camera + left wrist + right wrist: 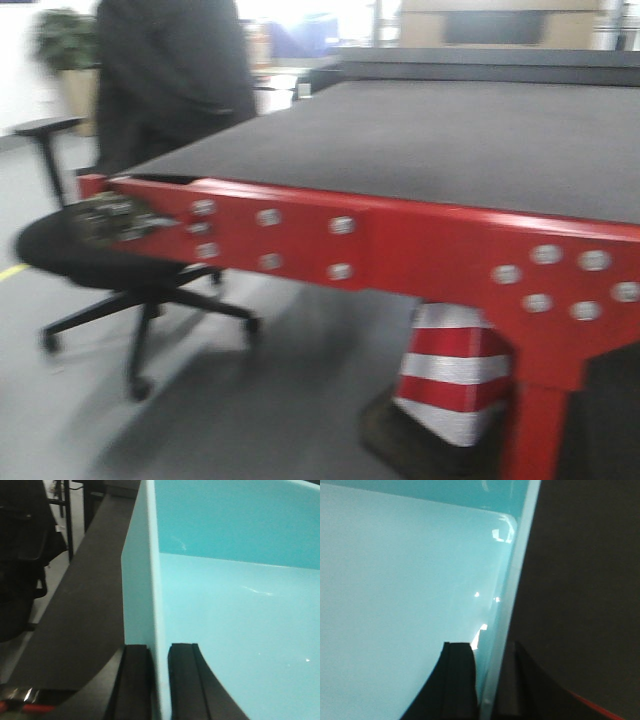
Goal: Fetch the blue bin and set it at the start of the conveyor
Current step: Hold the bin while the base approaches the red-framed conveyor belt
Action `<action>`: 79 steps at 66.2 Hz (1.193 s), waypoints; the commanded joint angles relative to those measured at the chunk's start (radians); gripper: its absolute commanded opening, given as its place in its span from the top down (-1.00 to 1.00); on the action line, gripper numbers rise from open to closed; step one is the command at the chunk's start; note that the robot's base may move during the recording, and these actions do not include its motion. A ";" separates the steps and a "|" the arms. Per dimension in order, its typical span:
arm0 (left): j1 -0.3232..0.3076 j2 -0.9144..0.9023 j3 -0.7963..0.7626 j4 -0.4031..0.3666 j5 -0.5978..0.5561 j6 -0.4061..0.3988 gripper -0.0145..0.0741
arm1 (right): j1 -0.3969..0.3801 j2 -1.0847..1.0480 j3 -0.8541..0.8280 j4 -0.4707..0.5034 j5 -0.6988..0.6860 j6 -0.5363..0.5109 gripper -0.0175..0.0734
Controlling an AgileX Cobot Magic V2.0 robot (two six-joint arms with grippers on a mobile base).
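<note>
**Exterior front view.** The conveyor start (pixel 420 140) is a wide dark belt closed off by a red end frame (pixel 420 245) with silver bolts. The picture is blurred. Near the frame's left corner stands a black office chair (pixel 100 260) with a dark jacket over its back. A red-and-white striped cone (pixel 455 370) sits on the floor under the frame. Both crowd the approach at floor level, but neither of them lies on the belt.

**Left wrist view.** The left hand (pixel 159 652) straddles one side wall of the blue bin (pixel 240 630), with one finger outside and one inside, pinching the thin wall just below its rim. Gripping the wall suits a tub that has no handles. Dark belt shows beside and below the wall, and a sliver of red shows at the lower left corner, so the bin is judged to be over the belt's near end. Whether its base rests on the belt cannot be told.

**Right wrist view.** The right hand (pixel 487 652) pinches the opposite wall in the same way, one finger on each face. The matched hold on both sides keeps the empty tub level. Belt fills the right side of this view, and a thin red edge (pixel 595 707) crosses the lower corner.
</note>
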 commanded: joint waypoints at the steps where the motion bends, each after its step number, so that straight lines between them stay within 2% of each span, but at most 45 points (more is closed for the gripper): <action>1: -0.004 -0.021 -0.010 -0.014 -0.063 -0.005 0.92 | -0.008 -0.010 -0.009 -0.020 -0.026 -0.027 0.95; 79: -0.004 -0.021 -0.010 -0.014 -0.063 -0.005 0.92 | -0.008 -0.010 -0.009 -0.012 -0.026 -0.027 0.95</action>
